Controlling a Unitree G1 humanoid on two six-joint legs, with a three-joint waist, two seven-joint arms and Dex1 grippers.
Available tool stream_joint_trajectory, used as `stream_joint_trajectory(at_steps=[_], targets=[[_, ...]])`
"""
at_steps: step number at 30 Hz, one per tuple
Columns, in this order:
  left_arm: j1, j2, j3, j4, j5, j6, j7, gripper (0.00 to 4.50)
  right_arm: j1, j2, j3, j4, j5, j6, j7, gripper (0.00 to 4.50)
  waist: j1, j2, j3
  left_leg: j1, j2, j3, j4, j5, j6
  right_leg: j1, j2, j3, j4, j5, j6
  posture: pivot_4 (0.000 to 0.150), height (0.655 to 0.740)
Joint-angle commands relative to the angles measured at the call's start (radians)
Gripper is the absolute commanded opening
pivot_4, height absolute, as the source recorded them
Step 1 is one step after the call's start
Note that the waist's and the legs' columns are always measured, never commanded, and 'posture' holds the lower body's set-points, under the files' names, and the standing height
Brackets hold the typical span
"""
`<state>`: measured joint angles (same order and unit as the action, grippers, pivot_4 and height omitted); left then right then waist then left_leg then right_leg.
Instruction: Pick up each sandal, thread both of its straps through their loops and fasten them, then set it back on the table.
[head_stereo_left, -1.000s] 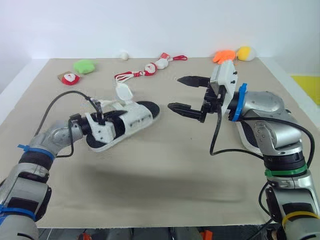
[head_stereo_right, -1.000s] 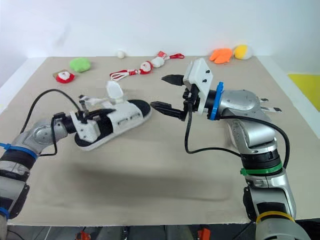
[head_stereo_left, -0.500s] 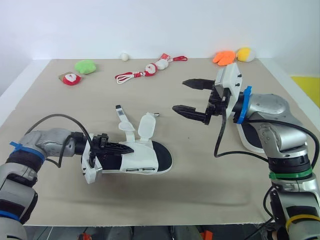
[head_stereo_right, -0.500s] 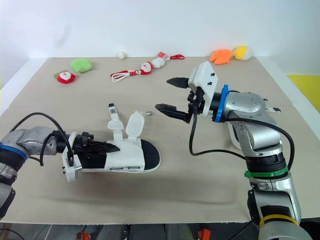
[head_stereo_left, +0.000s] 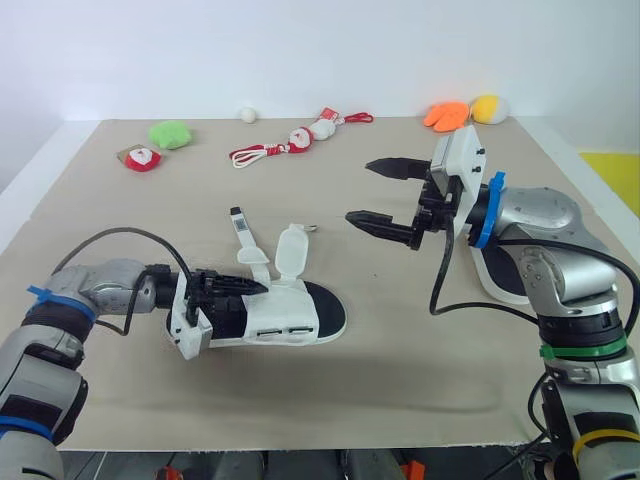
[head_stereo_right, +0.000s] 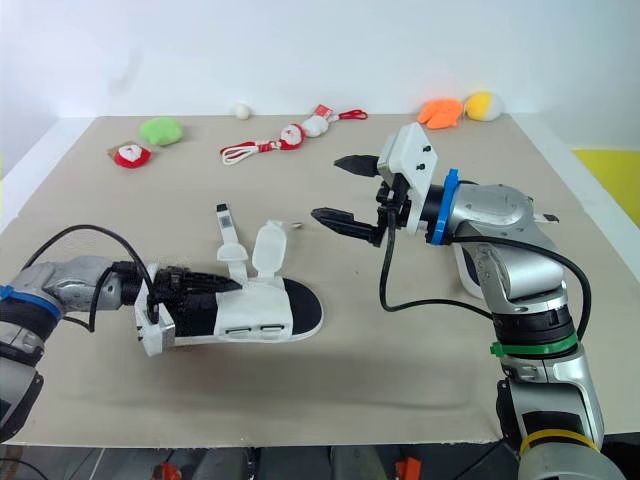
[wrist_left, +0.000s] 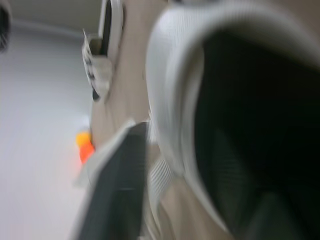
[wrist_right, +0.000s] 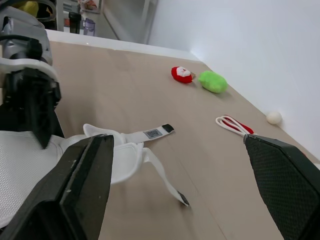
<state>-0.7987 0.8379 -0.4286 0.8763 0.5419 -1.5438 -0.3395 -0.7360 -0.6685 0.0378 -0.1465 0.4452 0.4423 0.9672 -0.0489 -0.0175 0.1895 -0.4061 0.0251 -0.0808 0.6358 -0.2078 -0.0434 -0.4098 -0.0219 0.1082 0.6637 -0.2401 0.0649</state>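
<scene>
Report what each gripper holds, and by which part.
The left gripper has let go of the sandal and holds nothing. The right gripper is open and holds nothing.

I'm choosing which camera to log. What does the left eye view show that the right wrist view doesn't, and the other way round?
Left eye view: the orange toy and a second sandal under the right arm. Right wrist view: room clutter in the background. Both: the sandal with its straps loose, the green toy, the Santa toy and the white ball.
</scene>
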Motion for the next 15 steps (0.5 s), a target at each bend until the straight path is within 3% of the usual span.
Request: stream_joint_trajectory(at_steps=[1, 2, 3, 7, 10, 15], targets=[[0.041, 0.059, -0.03, -0.064, -0.17, 0.067, -0.038, 3.8, 0.006, -0.014, -0.036, -0.047, 0.046, 0.037, 0.019, 4.5, -0.001, 0.0, 0.0, 0.0, 0.0, 0.0, 0.0, 0.0, 0.0, 0.0, 0.0, 0.0, 0.0, 0.0, 0.0, 0.15, 0.74], [0.073, 0.081, -0.049, -0.116, -0.26, 0.121, -0.073, 4.32, 0.011, -0.015, -0.044, -0.055, 0.075, 0.07, 0.027, 4.5, -0.002, 0.0, 0.0, 0.0, 0.0, 0.0, 0.0, 0.0, 0.0, 0.0, 0.0, 0.0, 0.0, 0.0, 0.0, 0.15, 0.74], [0.113, 0.109, -0.068, -0.186, -0.372, 0.201, -0.125, 4.48, 0.017, -0.023, -0.053, -0.065, 0.12, 0.124, 0.041, 4.5, -0.002, 0.0, 0.0, 0.0, 0.0, 0.0, 0.0, 0.0, 0.0, 0.0, 0.0, 0.0, 0.001, 0.0, 0.0, 0.15, 0.74], [0.252, 0.204, -0.058, -0.454, -0.711, 0.522, -0.313, 4.48, 0.047, -0.056, -0.065, -0.094, 0.195, 0.222, 0.073, 4.5, -0.002, 0.0, 0.0, 0.0, 0.001, -0.001, -0.001, 0.0, 0.0, -0.001, 0.0, 0.0, 0.002, 0.0, -0.001, 0.15, 0.74], [0.412, 0.323, 0.025, -0.716, -1.041, 0.95, -0.455, 4.5, 0.094, -0.087, -0.057, -0.114, 0.223, 0.263, 0.104, 3.73, -0.003, 0.0, 0.0, 0.0, 0.003, -0.001, -0.001, 0.0, 0.0, 0.0, 0.001, -0.001, 0.002, -0.001, -0.001, 0.15, 0.74], [0.548, 0.375, 0.213, -0.883, -1.275, 1.319, -0.525, 4.5, 0.157, -0.098, 0.019, -0.147, 0.163, 0.253, 0.108, 1.4, -0.003, 0.002, 0.002, 0.003, 0.004, -0.001, -0.001, 0.001, 0.002, 0.001, 0.003, -0.001, 0.003, -0.006, 0.005, 0.15, 0.74]])
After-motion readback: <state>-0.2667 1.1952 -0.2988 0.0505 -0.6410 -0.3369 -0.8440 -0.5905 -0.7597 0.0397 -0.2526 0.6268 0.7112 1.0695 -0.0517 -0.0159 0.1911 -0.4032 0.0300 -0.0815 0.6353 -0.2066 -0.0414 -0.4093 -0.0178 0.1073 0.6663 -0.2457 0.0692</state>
